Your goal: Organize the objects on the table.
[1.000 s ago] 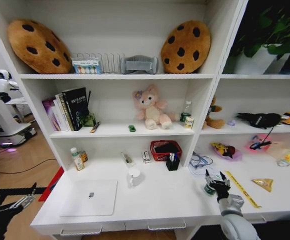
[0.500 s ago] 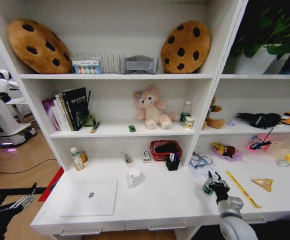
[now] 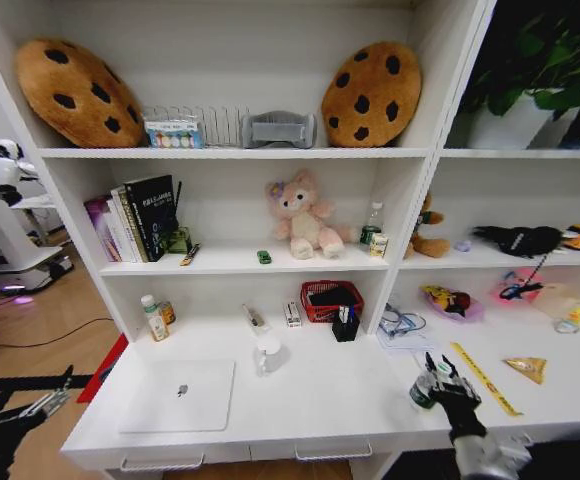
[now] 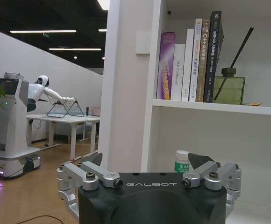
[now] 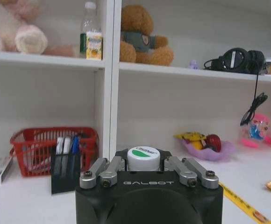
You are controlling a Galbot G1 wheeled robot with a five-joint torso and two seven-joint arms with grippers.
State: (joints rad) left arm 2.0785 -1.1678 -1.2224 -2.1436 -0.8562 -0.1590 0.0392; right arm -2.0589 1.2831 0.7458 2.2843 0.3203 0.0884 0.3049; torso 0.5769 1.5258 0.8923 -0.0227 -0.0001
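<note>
Your right tool [image 3: 448, 378] sits low over the right part of the table [image 3: 350, 395], its fingers pinched on a small bottle [image 5: 143, 157] with a white cap and green label; most of that bottle is hidden behind the tool body in the right wrist view, and its label text cannot be read. The right arm below the tool is cut off at the picture edge. Your left tool [image 4: 149, 175] hangs off the table's left end beside the shelf unit, fingers spread (nothing between them); in the head view it is dark and partly cropped. The closed silver laptop [image 3: 180, 395] lies flat near the table's front left, well apart from the right tool. A black pen holder [image 3: 346, 325] with pens stands just in front of the red basket [image 3: 331, 299], whose contents are hard to make out. A yellow tape measure [image 3: 484, 378] lies just right of the right tool. A tiny green toy [image 3: 264, 257] rests on the middle shelf, beside the pink plush.
</note>
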